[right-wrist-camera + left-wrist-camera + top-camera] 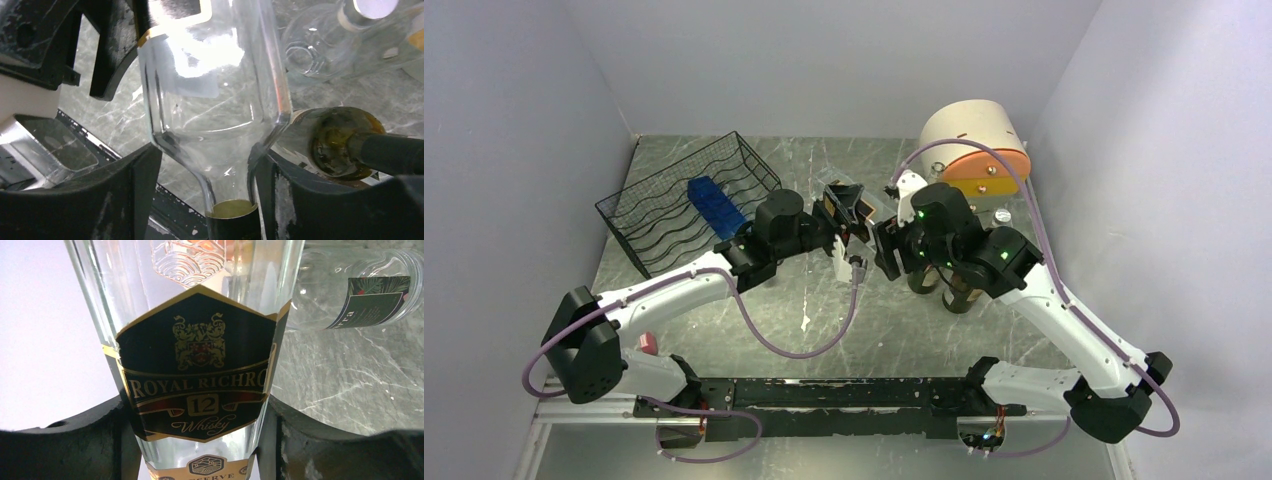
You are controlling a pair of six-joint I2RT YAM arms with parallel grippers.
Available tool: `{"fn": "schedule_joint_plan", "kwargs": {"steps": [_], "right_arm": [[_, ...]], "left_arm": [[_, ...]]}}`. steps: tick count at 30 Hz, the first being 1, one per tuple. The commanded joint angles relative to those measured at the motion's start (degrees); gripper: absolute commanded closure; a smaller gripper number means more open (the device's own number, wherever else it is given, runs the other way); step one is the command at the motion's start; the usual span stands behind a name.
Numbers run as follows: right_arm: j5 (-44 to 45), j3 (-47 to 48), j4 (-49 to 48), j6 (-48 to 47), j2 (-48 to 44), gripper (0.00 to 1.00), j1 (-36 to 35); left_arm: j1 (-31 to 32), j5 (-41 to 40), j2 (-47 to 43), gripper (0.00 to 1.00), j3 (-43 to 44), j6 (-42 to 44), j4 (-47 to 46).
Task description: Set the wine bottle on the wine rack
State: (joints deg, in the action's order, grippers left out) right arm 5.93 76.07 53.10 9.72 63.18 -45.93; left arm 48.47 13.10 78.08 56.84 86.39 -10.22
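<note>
The wine bottle (850, 212) is clear glass with a black and gold label (197, 370), held in the air between both arms at the table's middle. My left gripper (200, 420) is shut on its labelled body, one finger on each side. My right gripper (210, 165) comes from the other end. Its fingertips (145, 165) are open around the bottle's shoulder, just above the dark-capped neck (232, 217). The wine rack (686, 200), a black wire frame, stands at the back left, apart from both grippers.
A blue block (714, 205) lies in the rack. A cream-and-orange drum box (976, 148) stands back right. Two dark bottles (959, 295) stand under the right arm. A clear bottle (350, 295) lies on the marble top. A small red thing (646, 343) sits by the left base.
</note>
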Motion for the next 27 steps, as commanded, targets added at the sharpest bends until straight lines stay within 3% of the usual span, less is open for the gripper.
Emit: {"fn": "schedule_joint_plan", "kwargs": {"steps": [1,4,6,8,10,17,23,24,27], "right_arm": [[-4.22,-0.75,1.21,-3.50,-0.50,0.28,-0.15],[-3.98,-0.71,1.45,-4.06,-0.13,0.28,-0.13],[-3.24,-0.59,1.69,-4.24,0.50,0.33,-0.14],[-3.04,-0.30,2.23,-4.65,1.30,0.44,-0.18],[-2.91,-0.16,2.61,-4.86,1.93,0.61,-0.21],[-2.38,0.30,2.49,-5.69,2.88,1.00,-0.14],[1.17,-0.02,-0.34,-4.62,2.93,1.00,-0.18],[1.91,-0.17,-1.16,-4.43,2.65,1.00,-0.17],[3.97,-0.69,-4.01,-4.01,1.29,1.00,-0.13]], "left_arm": [[-0.63,1.39,-1.75,0.93,5.30,0.28,-8.65],[-0.61,1.72,-1.71,0.93,5.38,0.44,-8.68],[-0.62,1.54,-1.55,0.93,5.39,0.81,-8.83],[-0.64,1.16,-1.38,0.93,5.39,1.20,-8.89],[-0.70,0.91,-1.27,0.93,5.47,1.69,-8.67],[-0.80,1.74,-1.65,0.93,5.63,1.21,-8.78],[-0.76,2.88,-2.44,0.93,5.61,-1.53,-8.55],[-0.82,2.86,-2.56,0.89,5.38,-2.40,-8.96],[-0.80,2.74,-2.96,0.59,4.09,-4.93,-10.11]]}}
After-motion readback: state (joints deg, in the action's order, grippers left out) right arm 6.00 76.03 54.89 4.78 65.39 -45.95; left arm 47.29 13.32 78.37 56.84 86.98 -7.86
